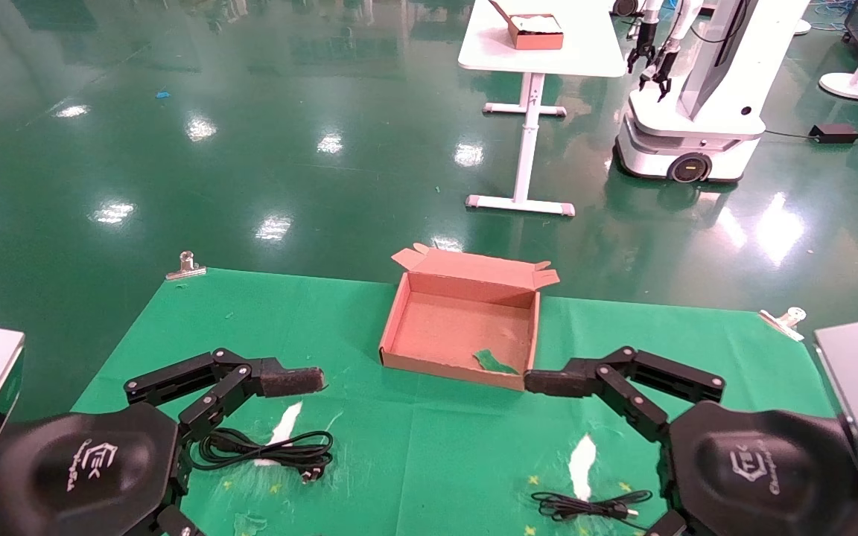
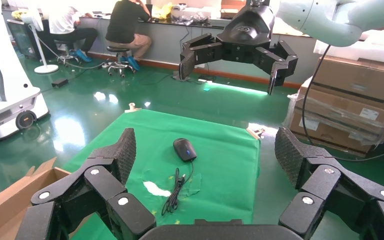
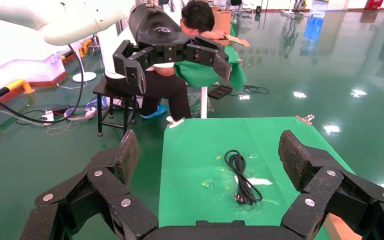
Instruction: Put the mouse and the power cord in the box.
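Head view: the box (image 1: 465,325) sits open mid-table, power cord (image 1: 265,449) at 8 o'clock from it, mouse cable at 5 o'clock. Left gripper (image 1: 250,447) and right gripper (image 1: 599,454) hover at the near corners. Left wrist view: fingers spread wide, the mouse (image 2: 184,149) between them on the cloth. Right wrist view: fingers (image 3: 302,160) spread too, holding nothing, cord ahead.

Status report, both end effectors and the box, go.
Left end effector open, empty, above power cord. Right end effector open, empty, at box front corner. Mouse on cloth. Box open, nothing blocking.
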